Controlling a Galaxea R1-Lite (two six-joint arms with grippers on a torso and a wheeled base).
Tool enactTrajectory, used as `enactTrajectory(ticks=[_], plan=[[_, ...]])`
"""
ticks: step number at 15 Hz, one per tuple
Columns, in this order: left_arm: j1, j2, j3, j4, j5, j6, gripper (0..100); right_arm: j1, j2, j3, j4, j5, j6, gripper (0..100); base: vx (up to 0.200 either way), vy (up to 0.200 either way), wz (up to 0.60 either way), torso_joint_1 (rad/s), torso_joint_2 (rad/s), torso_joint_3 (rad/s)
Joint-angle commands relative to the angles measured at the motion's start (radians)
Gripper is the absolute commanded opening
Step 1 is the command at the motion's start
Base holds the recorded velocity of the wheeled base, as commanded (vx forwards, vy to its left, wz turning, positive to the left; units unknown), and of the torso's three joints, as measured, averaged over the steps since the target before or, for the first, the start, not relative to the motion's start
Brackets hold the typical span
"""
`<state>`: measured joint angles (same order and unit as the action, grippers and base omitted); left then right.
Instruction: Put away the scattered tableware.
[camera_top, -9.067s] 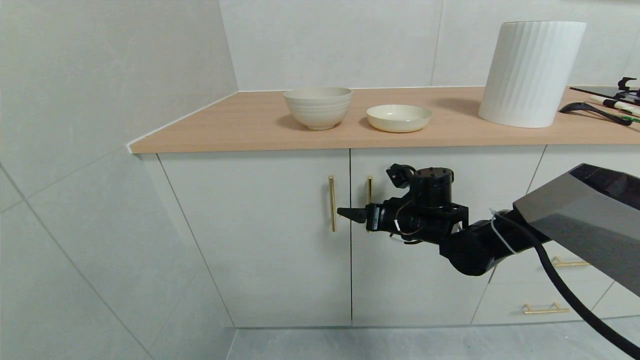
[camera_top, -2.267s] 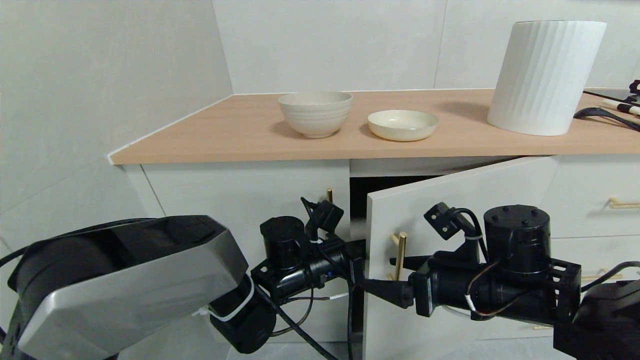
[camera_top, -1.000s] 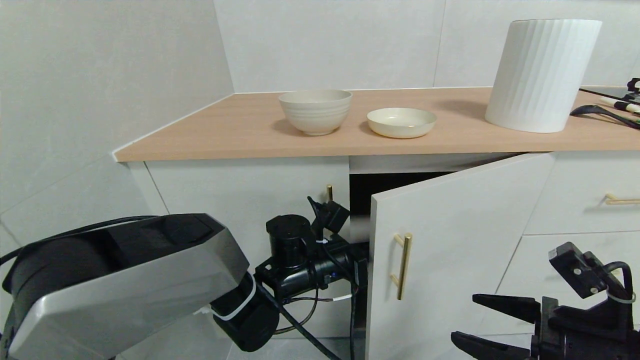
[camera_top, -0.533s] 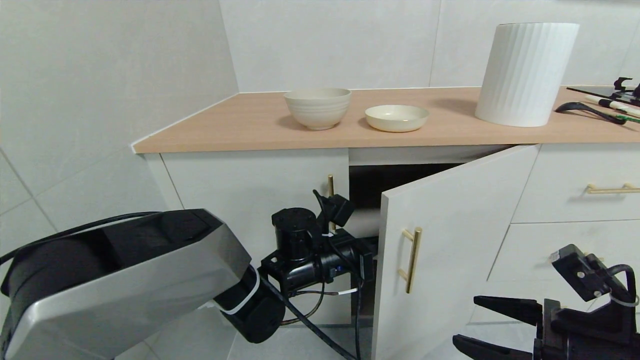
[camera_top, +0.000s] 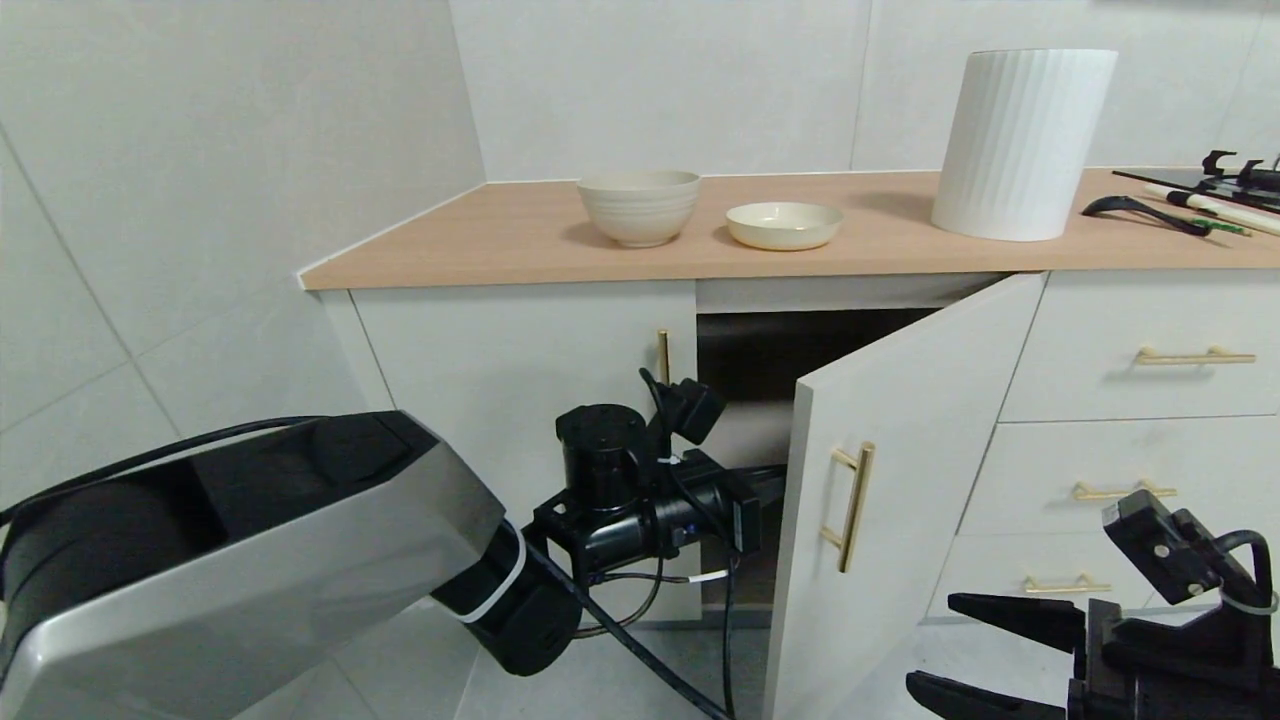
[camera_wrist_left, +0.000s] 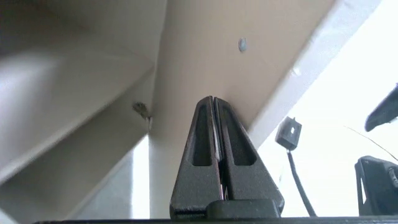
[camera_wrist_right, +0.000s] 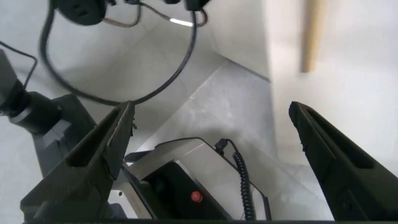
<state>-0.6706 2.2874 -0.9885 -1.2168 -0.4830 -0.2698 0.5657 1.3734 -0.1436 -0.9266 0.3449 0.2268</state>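
A ribbed beige bowl (camera_top: 638, 207) and a shallow cream dish (camera_top: 784, 224) stand side by side on the wooden countertop (camera_top: 480, 250). Below them the right cabinet door (camera_top: 900, 450) stands part open, its gold handle (camera_top: 852, 507) facing out. My left gripper (camera_top: 768, 480) sits at the door's free edge, tips hidden behind it. In the left wrist view that gripper (camera_wrist_left: 214, 112) is shut with nothing in it, resting against the door's inner face. My right gripper (camera_top: 950, 645) is open and low, right of the door; the right wrist view shows the gripper (camera_wrist_right: 211, 112) above the floor.
A tall white ribbed container (camera_top: 1020, 140) stands on the counter's right part, with dark utensils (camera_top: 1170, 205) beyond it. The left cabinet door (camera_top: 520, 400) is closed. Drawers (camera_top: 1150, 350) with gold handles fill the right side. A tiled wall closes off the left.
The right door, closed at first, has swung open and wider. My right gripper has let go of its handle and moved away, open. The left gripper now sits behind the door edge. The camera shifted.
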Motion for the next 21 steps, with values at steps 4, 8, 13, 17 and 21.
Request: enactTrajectory(ticks=[4, 8, 13, 17, 21], plan=[[-0.009, -0.003, -0.036, 0.036, 0.006, 0.000, 0, 0.000, 0.001, 0.004, 0.000, -0.001, 0.000, 100, 0.000, 0.000, 0.00, 0.000, 0.00, 0.000], [-0.017, 0.015, -0.071, 0.054, 0.021, 0.000, 0, 0.000, 0.001, 0.004, 0.000, -0.001, -0.001, 100, -0.150, 0.000, 0.00, 0.003, 0.00, 0.002], [-0.026, 0.049, -0.114, 0.063, 0.043, 0.000, 0, 0.000, 0.003, 0.009, 0.000, -0.001, -0.001, 100, 0.000, 0.000, 0.00, 0.000, 0.00, 0.000], [-0.040, 0.056, -0.151, 0.135, 0.066, 0.003, 0, 0.000, 0.004, 0.009, 0.000, 0.000, -0.001, 100, 0.000, 0.000, 0.00, 0.000, 0.00, 0.000], [-0.089, 0.049, -0.177, 0.171, 0.067, 0.003, 0, 0.000, 0.001, 0.009, -0.001, 0.000, 0.000, 100, 0.000, 0.000, 0.00, 0.000, 0.00, 0.000]])
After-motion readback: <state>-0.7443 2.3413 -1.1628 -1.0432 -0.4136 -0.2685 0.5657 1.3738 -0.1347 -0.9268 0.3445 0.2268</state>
